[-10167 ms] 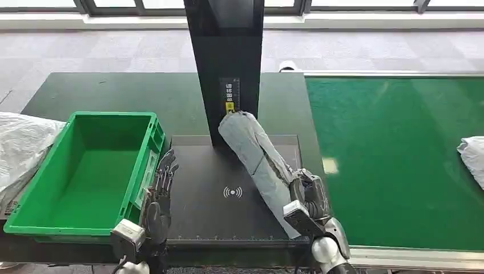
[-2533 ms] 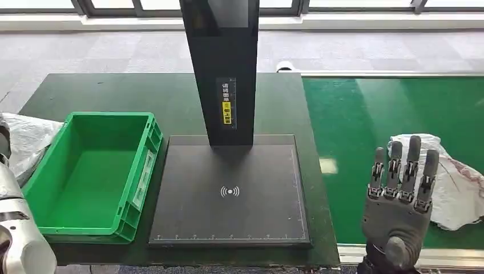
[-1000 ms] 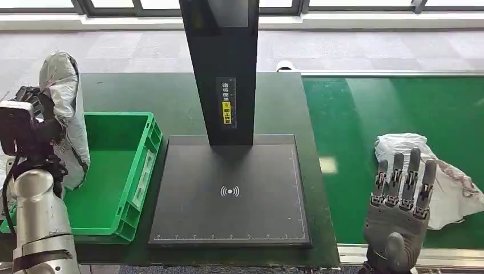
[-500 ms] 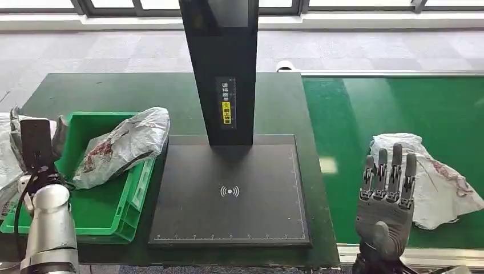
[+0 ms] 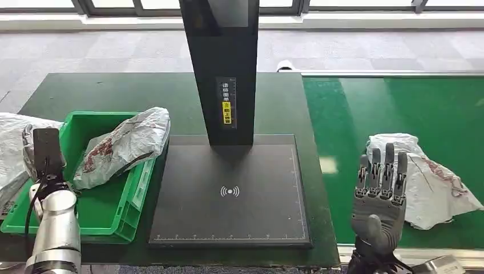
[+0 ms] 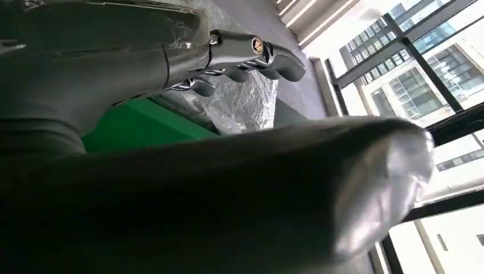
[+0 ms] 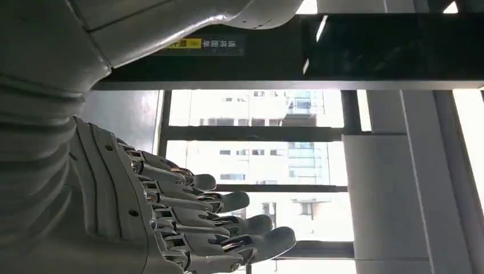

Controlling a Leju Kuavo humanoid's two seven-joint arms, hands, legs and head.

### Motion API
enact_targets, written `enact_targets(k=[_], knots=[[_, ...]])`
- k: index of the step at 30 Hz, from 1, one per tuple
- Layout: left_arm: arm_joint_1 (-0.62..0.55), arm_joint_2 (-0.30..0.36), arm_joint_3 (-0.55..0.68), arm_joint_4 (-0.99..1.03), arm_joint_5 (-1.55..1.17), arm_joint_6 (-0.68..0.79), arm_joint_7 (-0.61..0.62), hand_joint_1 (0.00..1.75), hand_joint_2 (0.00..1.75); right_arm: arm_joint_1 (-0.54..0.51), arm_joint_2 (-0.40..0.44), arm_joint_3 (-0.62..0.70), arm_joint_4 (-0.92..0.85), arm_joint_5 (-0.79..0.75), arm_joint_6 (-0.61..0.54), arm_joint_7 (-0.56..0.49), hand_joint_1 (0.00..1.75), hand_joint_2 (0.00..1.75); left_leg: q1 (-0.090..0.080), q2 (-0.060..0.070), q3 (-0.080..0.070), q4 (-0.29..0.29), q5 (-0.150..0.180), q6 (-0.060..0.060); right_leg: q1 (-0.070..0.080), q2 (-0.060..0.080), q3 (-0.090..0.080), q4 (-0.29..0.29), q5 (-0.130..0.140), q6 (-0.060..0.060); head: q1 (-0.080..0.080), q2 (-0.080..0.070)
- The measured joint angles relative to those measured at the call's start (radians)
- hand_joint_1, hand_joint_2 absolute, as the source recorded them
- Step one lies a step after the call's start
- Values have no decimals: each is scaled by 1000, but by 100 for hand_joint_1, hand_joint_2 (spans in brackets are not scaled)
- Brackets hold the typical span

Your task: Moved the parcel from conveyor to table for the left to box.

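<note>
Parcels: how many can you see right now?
3. One parcel lies across the green bin's rim, one sits left of the bin, one on the conveyor. Others may be hidden.

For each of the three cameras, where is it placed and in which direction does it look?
Head view: high on the body, looking forward and down at the table, green crate and conveyor; right hand raised, fingers apart.
Left wrist view: behind the left hand, looking past it to the crate and windows.
Right wrist view: behind the right hand, facing windows.
Shared: the crate, in head and left wrist views.
</note>
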Motion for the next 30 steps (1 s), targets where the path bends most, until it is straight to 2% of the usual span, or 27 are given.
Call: enact_targets(k=[12, 13, 15, 17, 19, 20, 21, 23, 30], knots=[[-4, 2, 0, 22, 8, -5, -8, 0, 0, -1, 0, 0, 8, 1, -5, 0, 0, 175, 0, 0, 0, 0, 0, 0, 0, 0, 0, 0, 0, 0, 0, 0], [4, -1, 0, 18, 70, -59, -63, 0, 0, 0, 0, 0, 8, 11, -37, 0, 0, 175, 0, 0, 0, 0, 0, 0, 0, 0, 1, 0, 0, 0, 0, 0], [146, -54, -30, -152, 257, -271, -264, 0, 0, 13, -3, 0, 1, 13, -101, -1, 0, 175, -3, 8, 5, 0, -4, 0, -4, 6, 1, 0, 0, 0, -1, 0], [355, -127, -158, -452, 312, -545, -518, 0, 0, 50, -10, -15, -20, 13, -103, -1, 0, 175, -3, 11, 5, 0, -8, 4, -6, 10, 0, 0, -3, 2, 0, 0], [469, -138, -348, -606, 269, -649, -583, 0, 0, 54, -11, -30, -27, 34, -99, -1, 0, 175, -4, 9, 3, 1, -9, 7, -7, 8, 1, -1, -5, 3, 2, 0], [502, -127, -442, -667, 269, -631, -561, 0, 0, 54, -11, -35, -28, 47, -108, -1, 0, 175, -5, 9, 3, 1, -12, 8, -7, 7, 1, -2, -5, 3, 1, 0], [526, -119, -485, -711, 277, -579, -547, 0, 0, 57, -11, -38, -28, 60, -120, -1, 0, 175, -5, 10, 3, 1, -13, 9, -8, 8, 1, -2, -6, 6, 1, 0], [554, -106, -582, -776, 325, -422, -533, 0, 0, 58, -12, -42, -24, 85, -148, 0, 0, 175, -5, 9, 4, 1, -13, 9, -8, 6, 2, -2, -7, 7, 1, 0], [624, -109, -686, -921, 346, -465, -523, 0, 0, 27, -12, -68, 35, 103, -147, 0, 0, 175, -5, 8, 5, 0, -10, 7, -5, 4, 5, -2, -6, 5, 1, 0]])
